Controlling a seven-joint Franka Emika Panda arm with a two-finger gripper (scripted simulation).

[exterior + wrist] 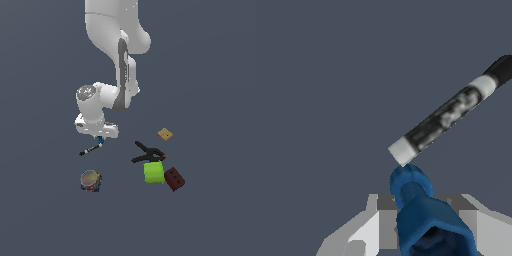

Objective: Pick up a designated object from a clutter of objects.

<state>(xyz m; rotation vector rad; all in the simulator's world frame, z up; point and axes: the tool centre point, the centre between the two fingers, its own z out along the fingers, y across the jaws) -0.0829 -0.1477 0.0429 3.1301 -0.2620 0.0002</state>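
The designated object, a tiny bright-blue knobbly piece (100, 141), sits just under the white hand at the exterior view's left. In the wrist view the blue piece (423, 220) fills the gap between the two grey fingers (385, 217), and both fingers touch its sides. My gripper (100, 138) is shut on it, low over the floor. The thin black-and-white stick (90, 149) lies right beside it, and the stick's white end (402, 150) nearly touches the piece's tip. I cannot tell whether the piece still rests on the floor.
A multicoloured round can (90, 180) stands in front of the stick. Toward the exterior view's right lie a black clamp (147, 152), a lime-green cylinder (154, 173), a dark brown-red block (174, 179) and a tan square cracker (165, 134).
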